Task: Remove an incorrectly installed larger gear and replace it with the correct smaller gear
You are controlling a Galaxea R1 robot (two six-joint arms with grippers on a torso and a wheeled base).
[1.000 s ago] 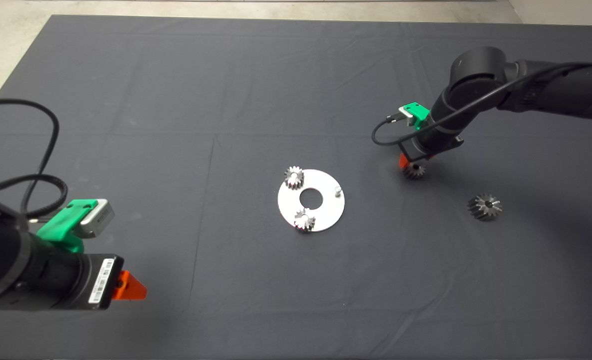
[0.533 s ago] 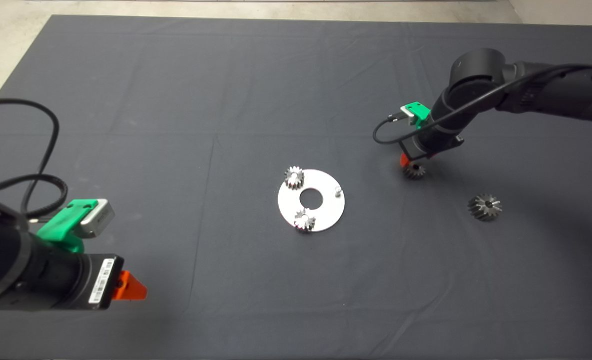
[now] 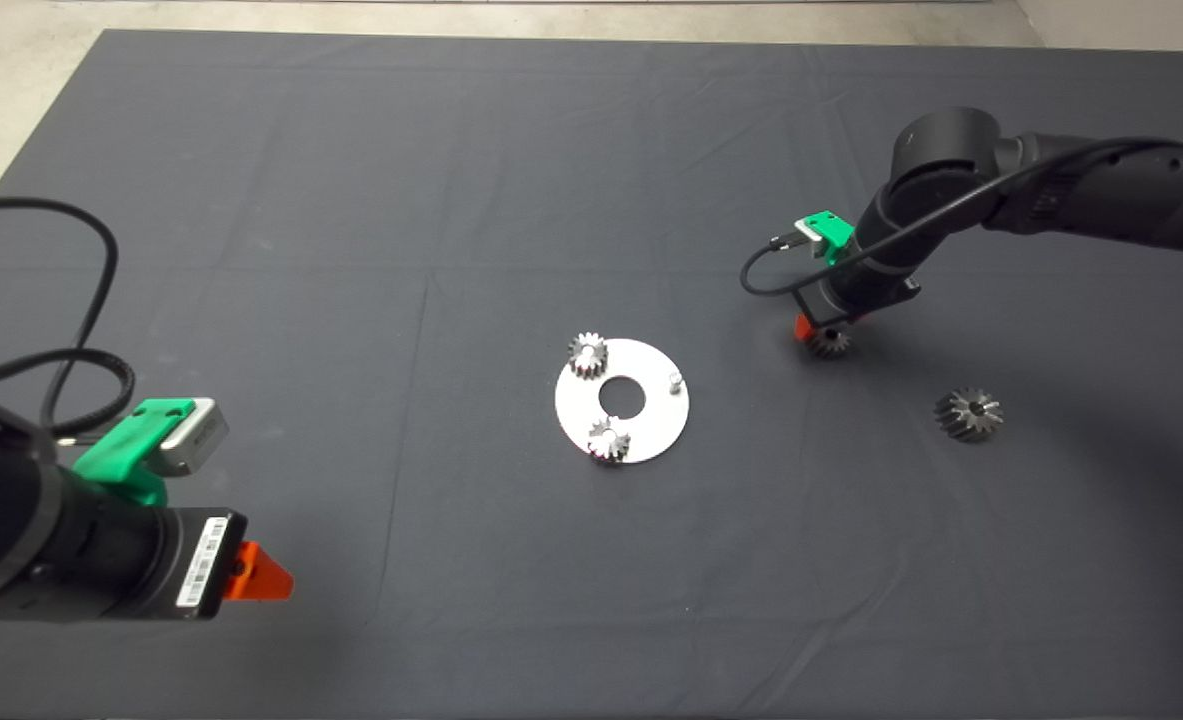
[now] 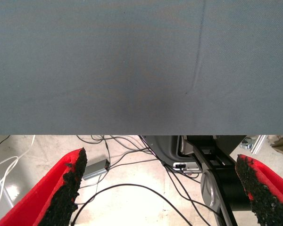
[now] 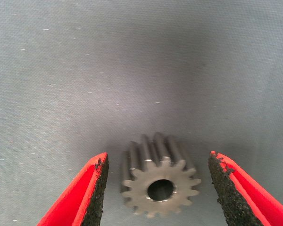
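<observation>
Head view: right gripper (image 3: 817, 333) is down over the small gear (image 3: 829, 343) on the mat (image 3: 351, 200) toward the right edge; big gear (image 3: 968, 413) already lies off the plate (image 3: 651, 425) nearer the right edge, one peg (image 3: 675, 380) bare, so removal looks done and pickup of the replacement is in hand. Left wrist: left gripper (image 4: 162, 188) parked at the near-left corner, fingers spread, nothing between. Right wrist: fingers (image 5: 98, 188) wide apart, straddling the gear (image 5: 159, 182) without touching; next, close squarely on the teeth, lift, carry to the peg.
</observation>
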